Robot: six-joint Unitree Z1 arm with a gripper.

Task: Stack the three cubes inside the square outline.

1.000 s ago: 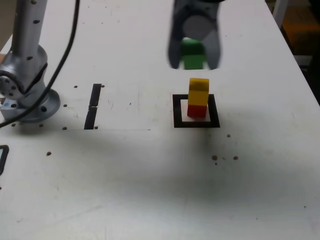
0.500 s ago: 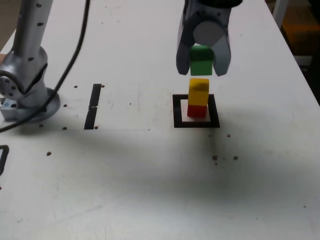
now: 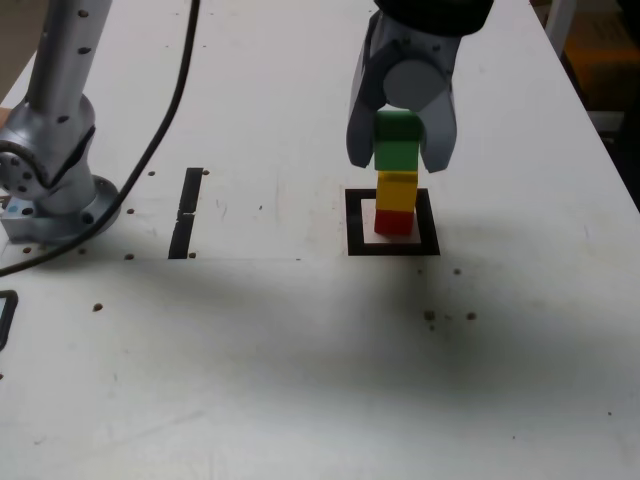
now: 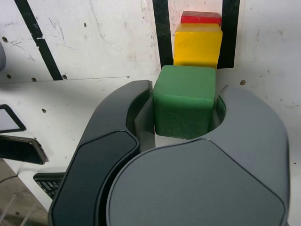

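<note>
Gripper (image 4: 184,108) holds green cube (image 4: 184,101) by opposite sides, prob. the right spot; cube looks light, stiff, maybe slick, w/ yellow cube (image 4: 198,44) nearby.

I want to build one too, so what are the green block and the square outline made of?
The green cube looks like painted wood, maybe plastic: its colour is even, with a soft, dull sheen. The square outline seems to be matte black tape, lying flat on the table.
</note>
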